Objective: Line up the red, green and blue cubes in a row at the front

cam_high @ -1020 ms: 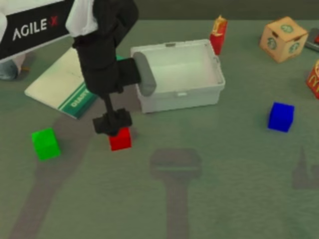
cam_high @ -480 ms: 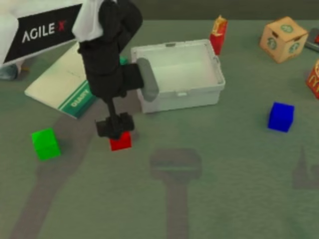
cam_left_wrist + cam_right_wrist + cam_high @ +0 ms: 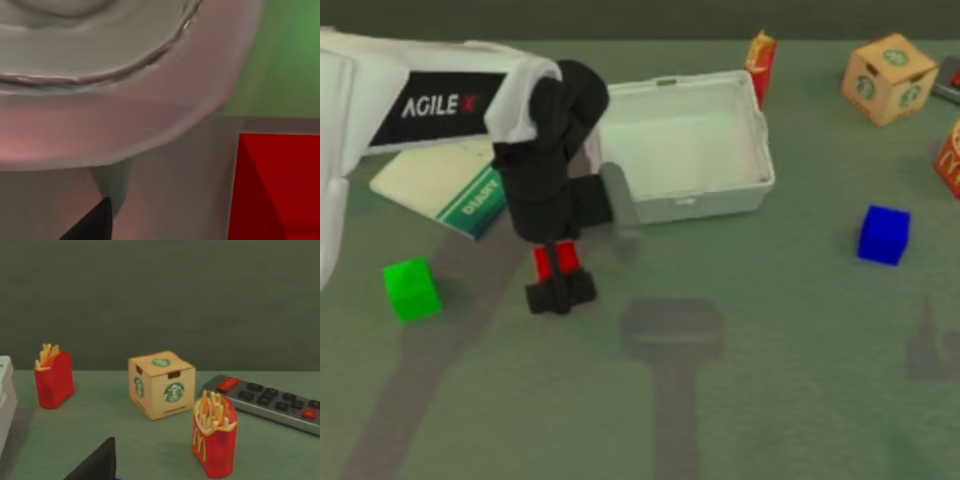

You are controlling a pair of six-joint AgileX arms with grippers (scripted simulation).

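Glossy white plastic bin (image 3: 740, 195) — matt green table (image 3: 800, 380) — cardboard-looking tan cube (image 3: 888, 78).

Our left arm (image 3: 380, 110) is white, with a black panel lettered AGILEX in white, its X red; wrist and left gripper (image 3: 560, 292) are matte black.

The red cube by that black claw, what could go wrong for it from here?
The left gripper is open around the red cube, which shows only between the fingers, so it might slip. The white bin sits close behind; a swing could clip it. The green cube lies nearby and could get nudged at placing.
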